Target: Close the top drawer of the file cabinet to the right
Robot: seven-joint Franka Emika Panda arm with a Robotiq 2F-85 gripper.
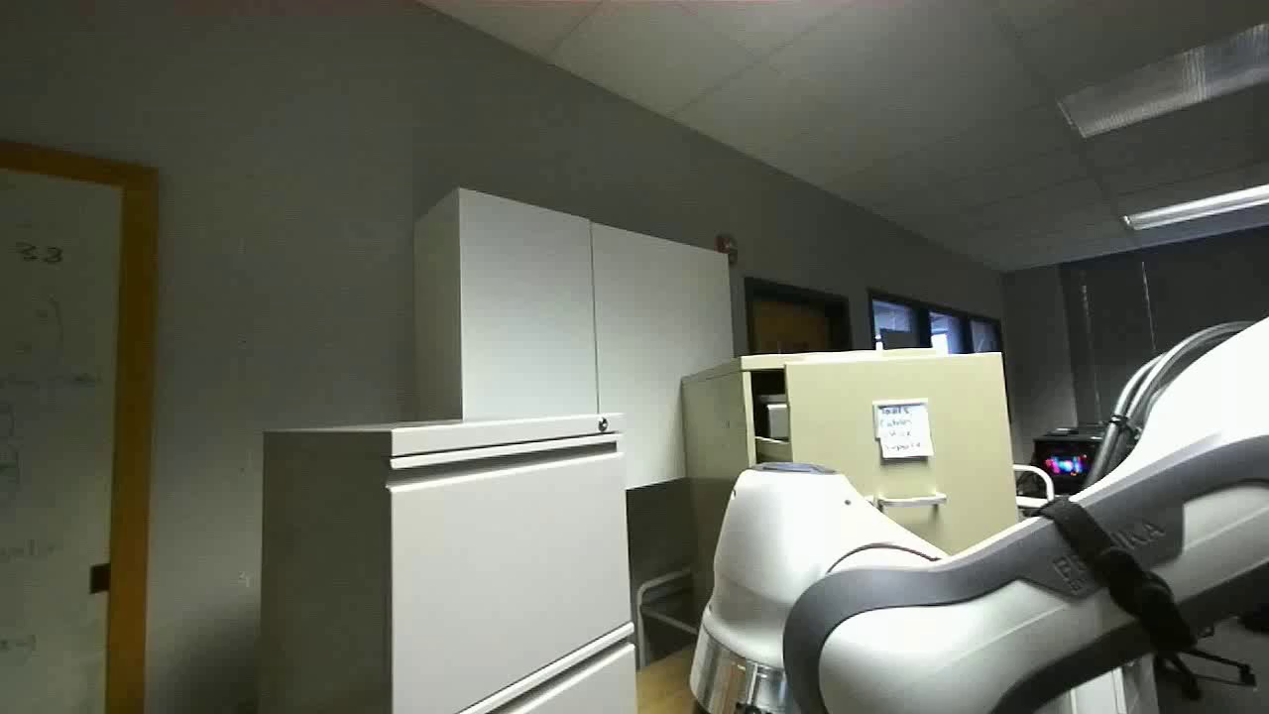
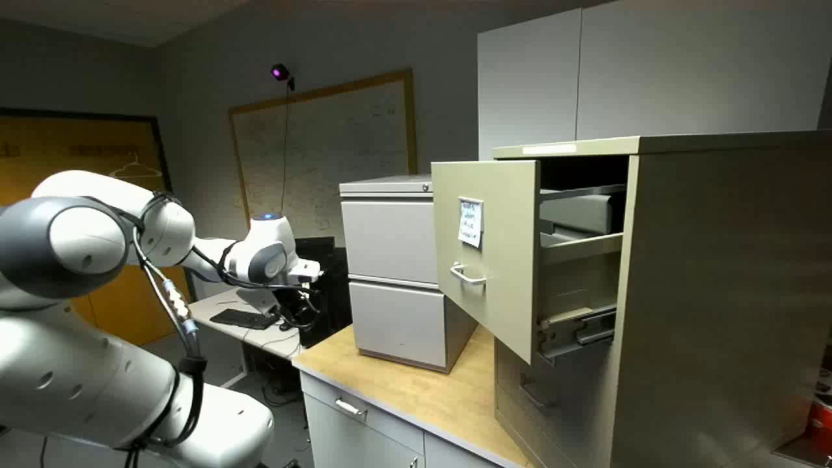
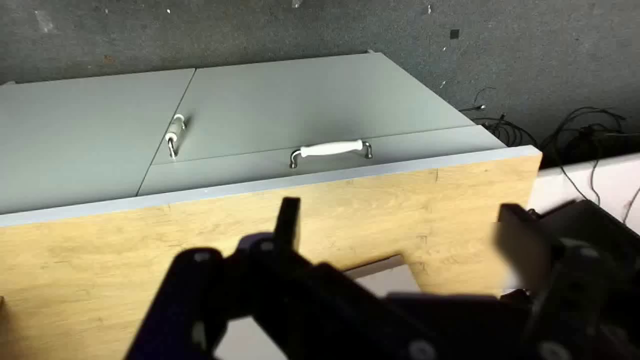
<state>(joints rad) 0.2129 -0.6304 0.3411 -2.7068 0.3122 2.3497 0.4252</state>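
Note:
The file cabinet is beige and shows in both exterior views. Its top drawer is pulled out, with a gap behind its front and a grey box-like item inside. The drawer front bears a white paper sheet and a handle. My gripper is open in the wrist view, with nothing between its fingers, above the wooden counter. In an exterior view the gripper is dark and small, left of the grey cabinet and well apart from the drawer.
A light-grey two-drawer cabinet stands on the wooden counter, between my gripper and the beige cabinet. A desk with a keyboard and dark monitors is behind the arm. A white wall cupboard hangs above.

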